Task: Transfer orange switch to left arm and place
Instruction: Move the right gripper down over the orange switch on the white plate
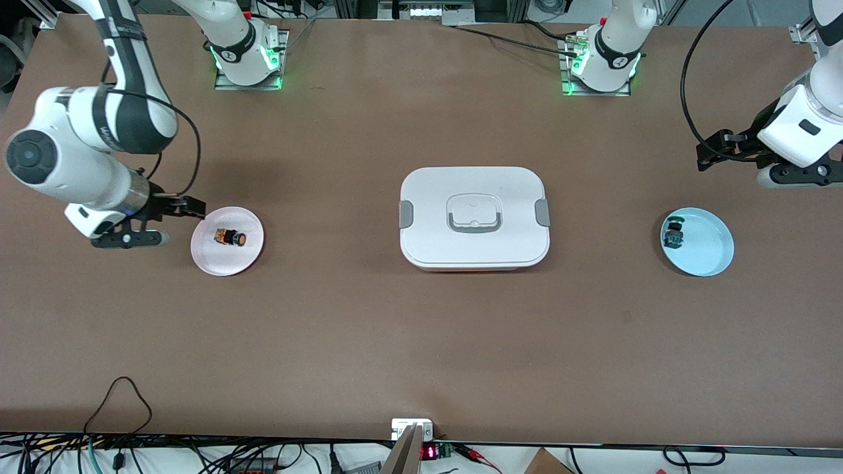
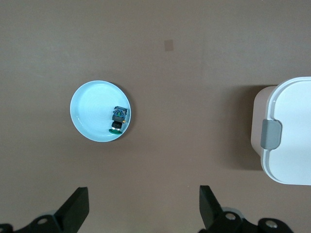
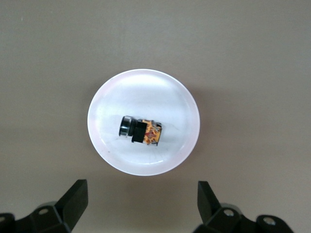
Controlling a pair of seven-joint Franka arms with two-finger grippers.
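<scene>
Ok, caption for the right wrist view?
Open right claw above pink plate holding orange switch on its side.

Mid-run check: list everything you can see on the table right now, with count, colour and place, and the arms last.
orange switch: one, black with orange cap, lying on its side in the pink plate.
pink plate: one, pale pink, toward the right arm's end of the table.
box: one, white with grey clips, lid on, mid-table between the plates.
green switch: one, blue and green, at the blue plate's edge.
blue plate: one, light blue, toward the left arm's end.
right claw: one, black, open, beside the pink plate.
left claw: one, black, open, near the blue plate.
</scene>
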